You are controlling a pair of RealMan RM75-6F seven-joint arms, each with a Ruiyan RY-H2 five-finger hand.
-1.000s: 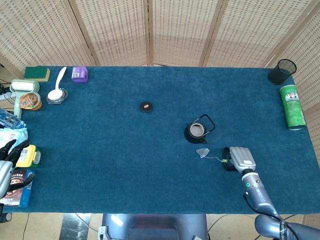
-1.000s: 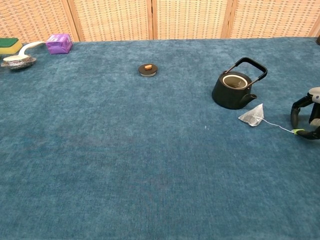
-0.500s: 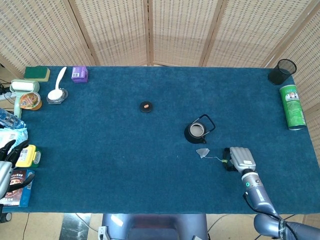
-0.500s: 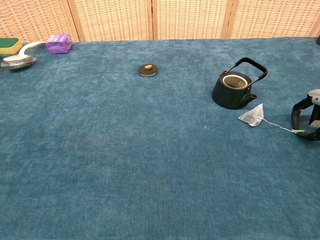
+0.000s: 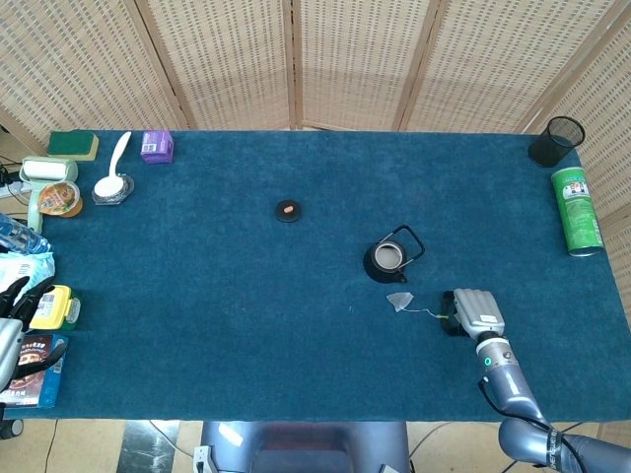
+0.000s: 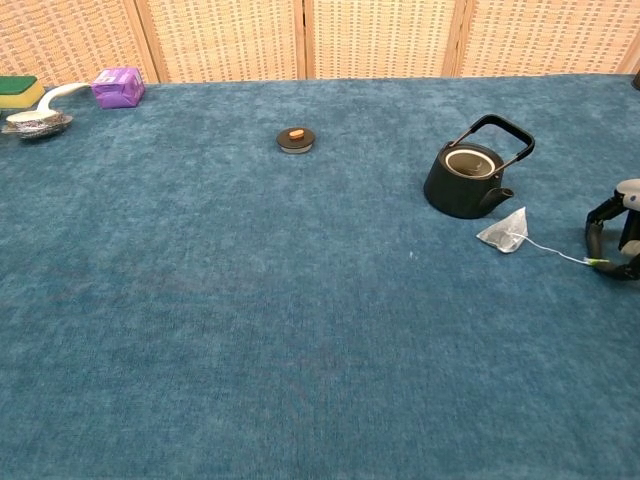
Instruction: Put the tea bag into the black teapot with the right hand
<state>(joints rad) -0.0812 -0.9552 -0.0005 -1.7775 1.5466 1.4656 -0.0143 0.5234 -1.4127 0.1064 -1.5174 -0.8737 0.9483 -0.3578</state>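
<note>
Tea bag (image 5: 399,301) lay flat on the blue cloth (image 5: 246,325), just in front of the black teapot (image 5: 386,260), not touching it as far as I could tell. Pot was upright, lid off, handle tipped toward the rear right. Its string (image 6: 553,253) ran right to a small green tag (image 6: 596,263) at your right hand (image 5: 471,313).

Hard to read: chest view cut the right hand at the frame edge, only dark curled fingers (image 6: 598,217) showed, tips down on the cloth around the tag. Head view showed mostly the back of the hand. Couldn't tell if you'd pinched the tag or were just resting over it. Bag itself was well clear of the fingers, btwn hand and pot.

Left hand (image 5: 18,301) sat at the table's left edge, partly cut off, fingers apart, nothing in it.

Pot lid (image 5: 288,210) lay mid-table, well apart from the pot. Purple box (image 5: 157,146), spoon on a dish (image 5: 113,182), sponge (image 5: 73,144) at far left; green can (image 5: 577,210) and mesh cup (image 5: 557,141) far right. Wicker screens (image 5: 345,59) behind.
</note>
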